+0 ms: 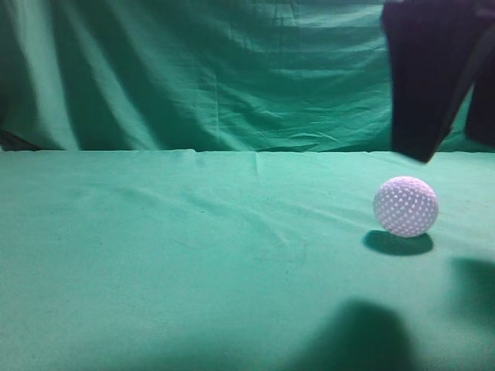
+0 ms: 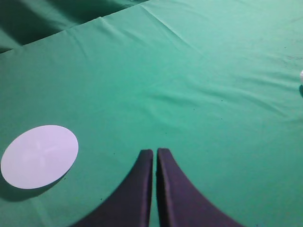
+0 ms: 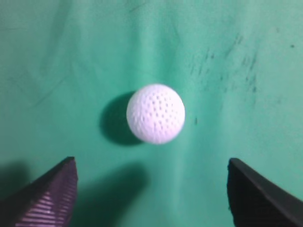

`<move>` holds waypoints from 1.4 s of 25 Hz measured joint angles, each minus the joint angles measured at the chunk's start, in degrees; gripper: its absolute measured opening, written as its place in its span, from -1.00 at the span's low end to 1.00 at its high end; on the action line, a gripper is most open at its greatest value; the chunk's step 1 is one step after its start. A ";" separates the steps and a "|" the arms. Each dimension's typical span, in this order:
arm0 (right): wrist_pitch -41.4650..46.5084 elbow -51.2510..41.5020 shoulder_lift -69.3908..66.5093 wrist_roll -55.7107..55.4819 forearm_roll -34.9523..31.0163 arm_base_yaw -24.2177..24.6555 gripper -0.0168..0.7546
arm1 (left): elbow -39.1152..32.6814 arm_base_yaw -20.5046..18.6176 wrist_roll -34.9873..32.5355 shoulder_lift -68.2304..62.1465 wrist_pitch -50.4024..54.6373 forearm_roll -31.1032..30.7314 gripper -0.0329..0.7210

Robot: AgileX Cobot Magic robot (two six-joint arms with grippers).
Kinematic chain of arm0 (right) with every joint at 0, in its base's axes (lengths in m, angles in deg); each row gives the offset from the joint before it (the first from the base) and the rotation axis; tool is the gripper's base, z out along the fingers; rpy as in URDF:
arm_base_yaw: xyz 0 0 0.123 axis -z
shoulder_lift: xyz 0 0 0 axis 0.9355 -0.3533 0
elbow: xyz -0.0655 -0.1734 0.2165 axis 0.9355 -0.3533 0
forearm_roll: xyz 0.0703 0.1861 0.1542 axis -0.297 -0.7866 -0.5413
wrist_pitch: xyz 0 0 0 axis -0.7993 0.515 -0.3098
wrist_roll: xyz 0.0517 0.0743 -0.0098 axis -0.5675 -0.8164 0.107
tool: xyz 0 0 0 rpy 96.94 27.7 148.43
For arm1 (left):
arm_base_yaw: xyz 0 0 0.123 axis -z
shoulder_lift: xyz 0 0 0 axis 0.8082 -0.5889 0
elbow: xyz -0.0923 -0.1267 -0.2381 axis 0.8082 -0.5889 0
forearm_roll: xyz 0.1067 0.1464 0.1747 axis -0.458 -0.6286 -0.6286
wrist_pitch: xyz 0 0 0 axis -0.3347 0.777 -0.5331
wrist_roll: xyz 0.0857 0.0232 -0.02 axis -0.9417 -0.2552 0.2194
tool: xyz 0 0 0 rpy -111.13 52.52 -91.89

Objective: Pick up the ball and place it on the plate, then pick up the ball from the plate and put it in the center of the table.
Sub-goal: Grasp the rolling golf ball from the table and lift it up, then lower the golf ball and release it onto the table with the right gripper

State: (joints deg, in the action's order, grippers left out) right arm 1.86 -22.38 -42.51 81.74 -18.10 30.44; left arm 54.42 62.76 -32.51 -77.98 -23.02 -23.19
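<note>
The ball [image 1: 405,205], a small white dimpled sphere with a lilac tint, rests on the green cloth table [image 1: 193,247] at the right. It also shows in the right wrist view [image 3: 155,113], lying free ahead of my right gripper [image 3: 151,163], which is open and hangs above it in the exterior view [image 1: 433,116]. A sliver of the ball shows at the right edge of the left wrist view [image 2: 301,74]. My left gripper [image 2: 155,152] is shut and empty above the cloth. The white round plate [image 2: 40,155] lies to its left.
A darker green draped curtain [image 1: 201,69] hangs behind the table. The cloth has light wrinkles and some dark smudges [image 3: 227,61] near the ball.
</note>
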 joint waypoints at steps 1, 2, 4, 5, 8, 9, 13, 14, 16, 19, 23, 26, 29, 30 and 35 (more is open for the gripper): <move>-1.04 0.29 -1.23 -0.13 0.00 0.00 0.48 | 0.00 0.00 0.00 0.00 0.00 0.00 -0.91; -1.97 0.45 -2.69 -0.12 0.00 0.00 0.48 | 0.00 0.00 0.00 0.02 0.00 0.00 -0.91; -3.07 1.32 -5.42 -0.61 0.00 0.00 0.48 | 0.00 0.00 0.00 0.02 0.00 0.00 -0.91; -3.49 1.84 -6.47 -0.93 0.25 0.00 0.48 | 0.00 0.00 0.00 0.02 0.00 0.00 -0.91; -4.13 3.06 -9.51 -1.13 0.37 0.00 0.48 | 0.00 0.00 0.00 0.02 0.00 0.00 -0.91; -4.47 3.30 -10.31 -1.17 0.37 0.00 0.48 | 0.00 0.00 0.00 0.02 0.00 0.00 -0.91; -4.80 3.56 -12.28 -2.26 0.50 0.00 0.26 | 0.00 0.00 0.00 0.02 0.00 0.00 -0.91; -4.80 3.78 -12.52 -2.87 0.49 0.00 0.11 | 0.00 0.00 0.00 0.02 0.00 0.00 -0.91; -4.80 4.66 -12.85 -3.54 0.70 0.00 -0.11 | 0.00 0.00 0.00 0.02 0.00 0.00 -0.91; -2.83 8.07 -13.11 -3.86 0.83 0.00 -0.10 | 0.00 0.00 0.00 0.12 0.00 0.00 -0.91; 1.17 17.34 -13.11 -3.73 1.05 0.00 -0.10 | 0.00 0.00 0.10 0.12 0.00 0.00 -0.91; 1.44 25.33 -14.13 -2.91 1.14 0.00 -0.10 | 0.00 0.00 0.10 0.12 0.00 0.00 -0.91; 2.94 33.84 -18.34 -0.01 -0.33 0.00 -0.10 | 0.00 0.00 0.10 0.12 0.00 0.00 -0.91; 3.63 36.79 -20.04 1.03 -1.13 0.00 -0.10 | 0.00 0.00 0.10 0.12 0.00 0.00 -0.91; 8.26 48.68 -31.78 3.59 -3.32 0.00 -0.10 | 0.00 0.00 0.10 0.12 0.00 0.00 -0.91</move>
State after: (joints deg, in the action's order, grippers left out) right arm 10.12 26.29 -74.29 85.34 -21.41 30.44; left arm 54.42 62.76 -32.41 -77.86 -23.02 -23.19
